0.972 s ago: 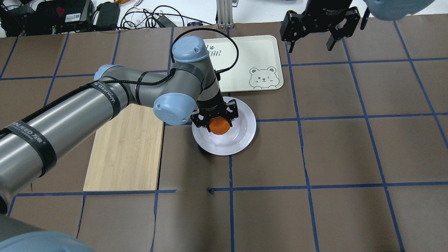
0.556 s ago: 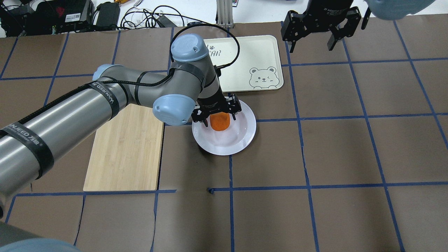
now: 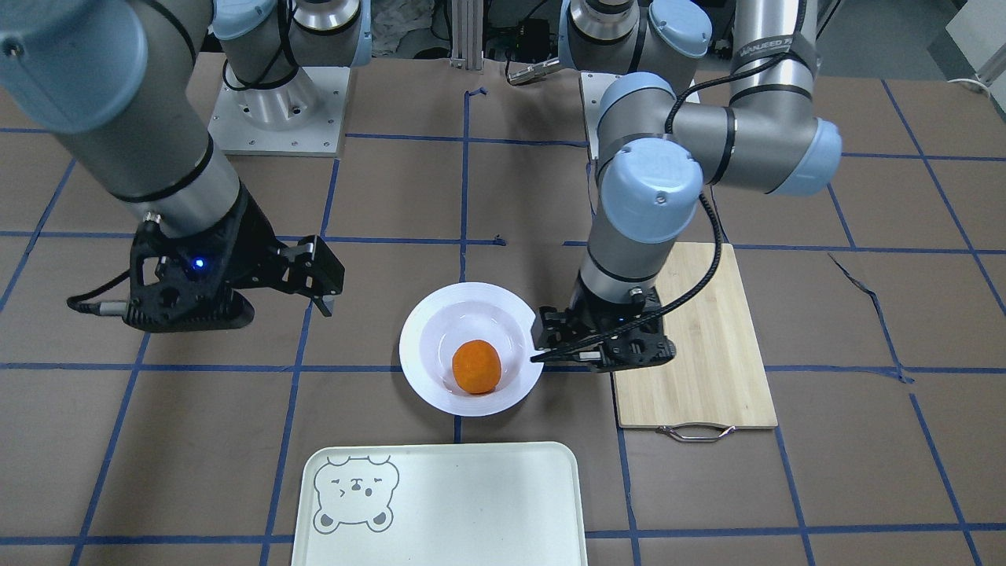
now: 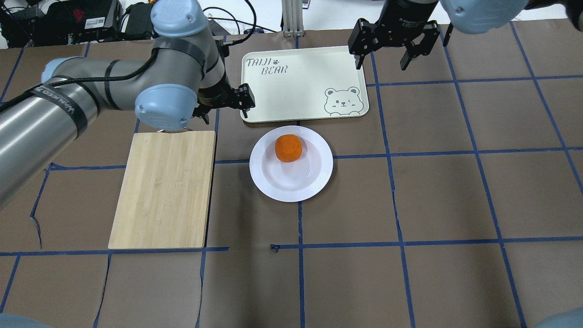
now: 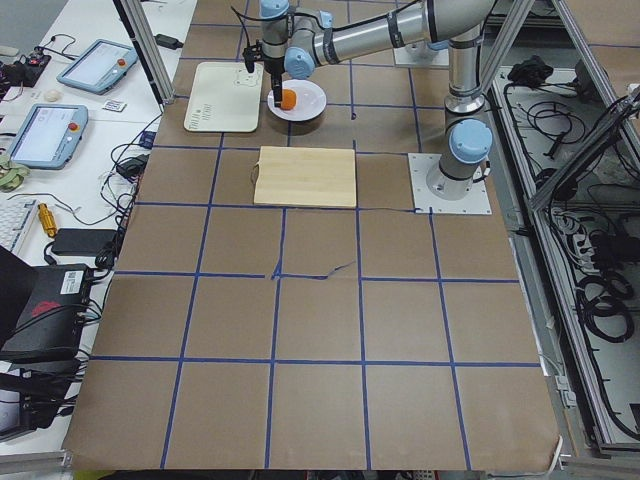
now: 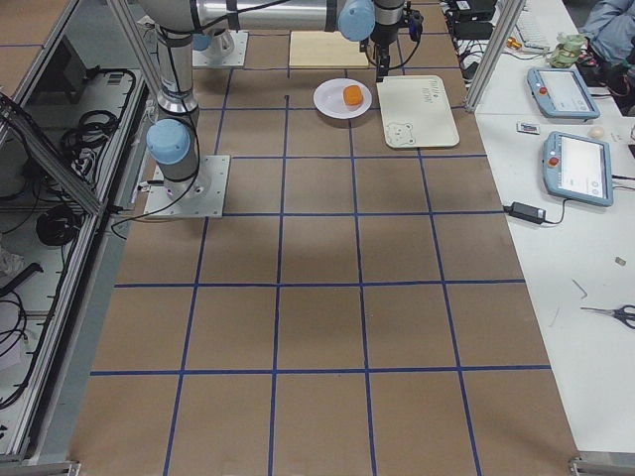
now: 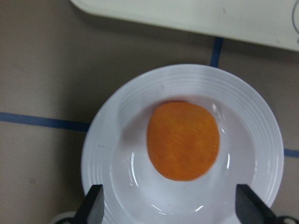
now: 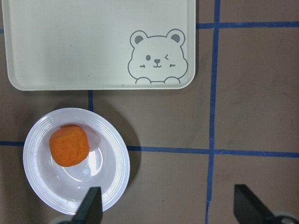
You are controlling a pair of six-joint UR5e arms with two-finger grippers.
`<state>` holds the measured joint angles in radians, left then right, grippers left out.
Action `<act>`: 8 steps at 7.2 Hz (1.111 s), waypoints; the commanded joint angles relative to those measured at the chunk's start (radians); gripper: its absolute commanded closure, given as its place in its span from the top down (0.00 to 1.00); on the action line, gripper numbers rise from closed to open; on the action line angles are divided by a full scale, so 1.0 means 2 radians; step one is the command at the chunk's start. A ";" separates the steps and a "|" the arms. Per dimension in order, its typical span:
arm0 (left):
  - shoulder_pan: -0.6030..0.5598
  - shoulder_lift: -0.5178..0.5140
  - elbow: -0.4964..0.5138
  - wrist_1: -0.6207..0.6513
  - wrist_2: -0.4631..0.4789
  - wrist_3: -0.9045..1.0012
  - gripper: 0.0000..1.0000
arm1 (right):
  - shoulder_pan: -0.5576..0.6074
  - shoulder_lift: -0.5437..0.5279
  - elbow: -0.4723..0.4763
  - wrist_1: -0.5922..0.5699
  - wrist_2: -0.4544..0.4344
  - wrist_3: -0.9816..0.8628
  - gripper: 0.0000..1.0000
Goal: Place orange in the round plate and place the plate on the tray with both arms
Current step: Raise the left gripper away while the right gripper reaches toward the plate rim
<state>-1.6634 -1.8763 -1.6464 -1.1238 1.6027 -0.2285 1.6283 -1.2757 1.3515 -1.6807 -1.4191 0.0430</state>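
Observation:
The orange point(image 4: 288, 148) lies free in the sunken centre of the round plate point(image 4: 291, 191), toward its far side; it also shows in the front view as orange point(image 3: 477, 366) on plate point(image 3: 424, 330). The tray point(image 4: 300, 91) lies flat just beyond the plate with nothing on it. My left gripper point(image 4: 246, 98) is open and holds nothing, off to the plate's left by the tray's near left corner. In the left wrist view its fingers point(image 7: 93, 207) stand wide apart below the orange point(image 7: 183, 141). My right gripper point(image 4: 381, 61) hangs open above the tray's far right corner.
A bamboo cutting board point(image 4: 164, 191) lies left of the plate, its metal handle point(image 3: 695, 431) toward the far side. Brown table paper with blue tape lines point(image 4: 401, 243) surrounds everything. Cables and boxes point(image 4: 68, 20) sit past the table's far edge.
My left gripper has opened, let go of the orange in the plate, and drawn back up and to the left. The right gripper has shifted slightly left, toward the tray.

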 commanded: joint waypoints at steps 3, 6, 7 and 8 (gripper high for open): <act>0.111 0.072 0.013 -0.074 0.019 0.042 1.00 | 0.003 0.039 0.174 -0.224 0.131 0.005 1.00; 0.115 0.107 0.013 -0.079 0.019 0.044 1.00 | 0.012 0.061 0.263 -0.329 0.154 0.032 1.00; 0.115 0.124 0.010 -0.080 0.022 0.045 1.00 | 0.013 0.079 0.264 -0.350 0.168 0.034 1.00; 0.110 0.142 0.008 -0.079 0.025 0.049 1.00 | 0.018 0.090 0.265 -0.353 0.168 0.044 1.00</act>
<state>-1.4359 -1.6347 -1.6252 -1.2820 1.6457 -0.1376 1.6547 -1.1269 1.8752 -2.3632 -1.0939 0.1099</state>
